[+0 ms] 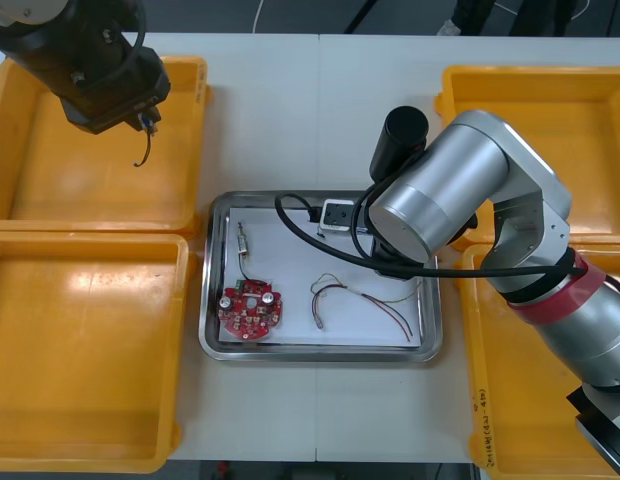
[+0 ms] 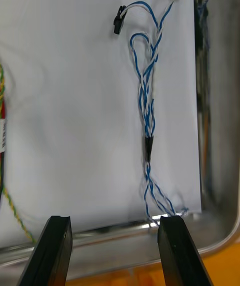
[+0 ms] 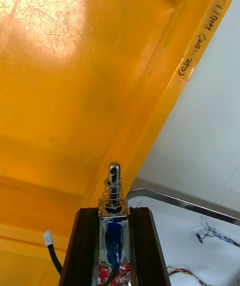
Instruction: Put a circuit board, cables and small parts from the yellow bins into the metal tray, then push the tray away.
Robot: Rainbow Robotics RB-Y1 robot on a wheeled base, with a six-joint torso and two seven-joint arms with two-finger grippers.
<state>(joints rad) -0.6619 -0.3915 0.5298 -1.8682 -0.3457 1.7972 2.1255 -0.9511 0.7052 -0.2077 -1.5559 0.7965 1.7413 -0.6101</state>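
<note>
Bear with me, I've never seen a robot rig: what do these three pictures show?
It is a two-armed robot. The front view looks down on a table with yellow bins and a metal tray; each wrist view comes from a camera on one arm. In the tray lie a red board, a red and yellow cable and a blue and white cable. The right gripper hangs open over that cable. The left gripper, over a bin, grips a metal part.
</note>
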